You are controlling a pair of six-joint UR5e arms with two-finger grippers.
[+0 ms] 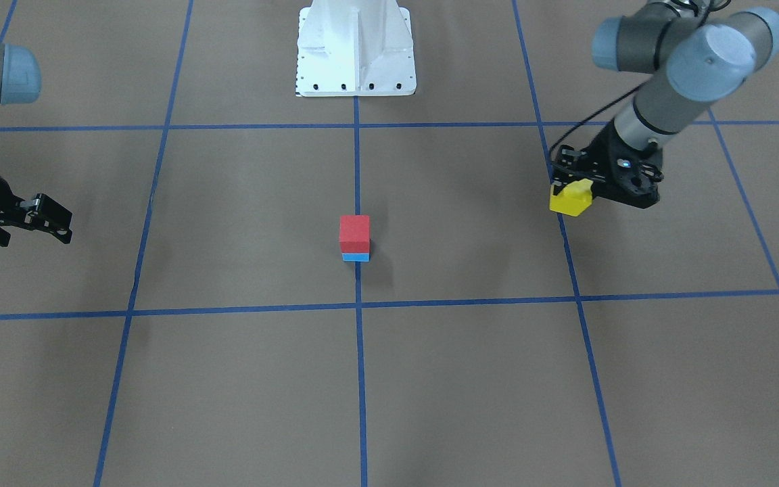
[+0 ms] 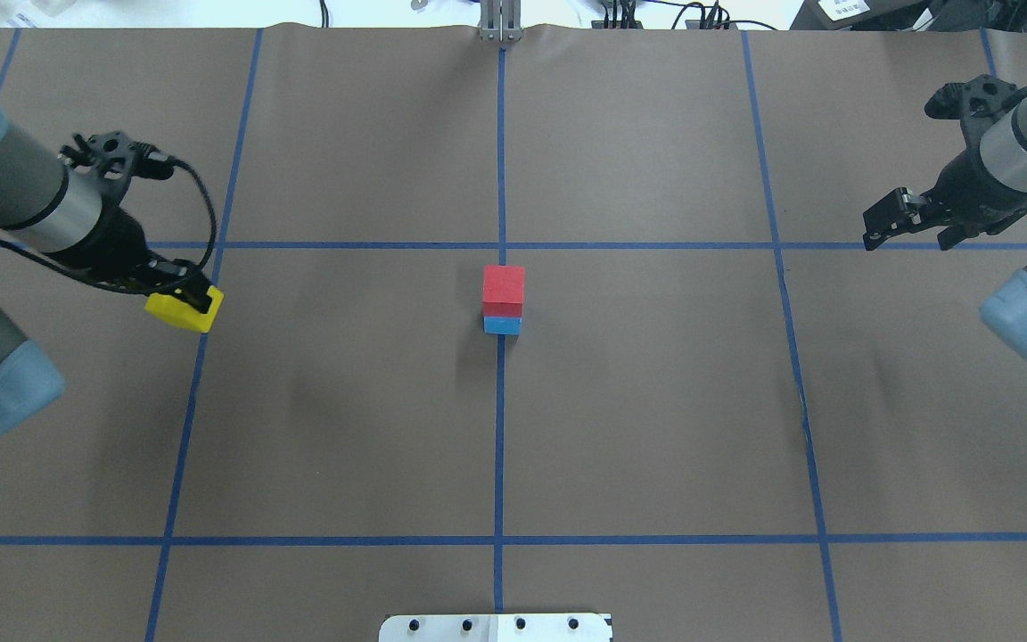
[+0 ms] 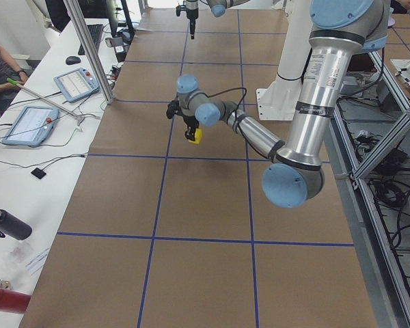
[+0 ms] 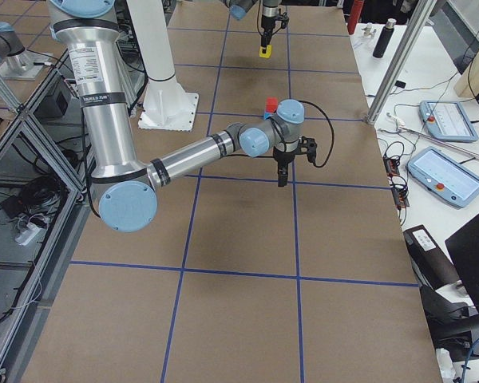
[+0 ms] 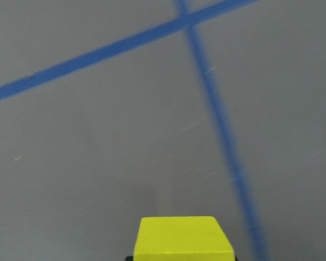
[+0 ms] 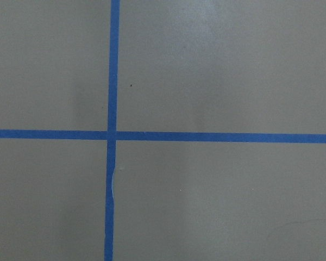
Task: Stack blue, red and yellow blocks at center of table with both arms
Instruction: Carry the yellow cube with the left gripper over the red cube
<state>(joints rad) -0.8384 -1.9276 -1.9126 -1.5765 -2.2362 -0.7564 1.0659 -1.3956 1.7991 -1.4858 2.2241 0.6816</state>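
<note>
At the table's (image 2: 656,401) middle the red block (image 2: 503,287) sits squarely on the light blue block (image 2: 502,326); both also show in the front view, red block (image 1: 354,232) over blue block (image 1: 356,257). My left gripper (image 2: 188,299) is shut on the yellow block (image 2: 182,310), held over a tape line well to the stack's left. The wrist view shows that yellow block (image 5: 183,239) at its bottom edge. My right gripper (image 2: 879,230) hangs far right, open, nothing between its fingers.
The white pedestal base (image 1: 356,51) stands at the robot's side of the table. A side desk (image 3: 34,123) with tablets and cables runs along the far edge, a person's arm (image 3: 0,68) by it. Metal posts (image 3: 89,48) rise at that edge.
</note>
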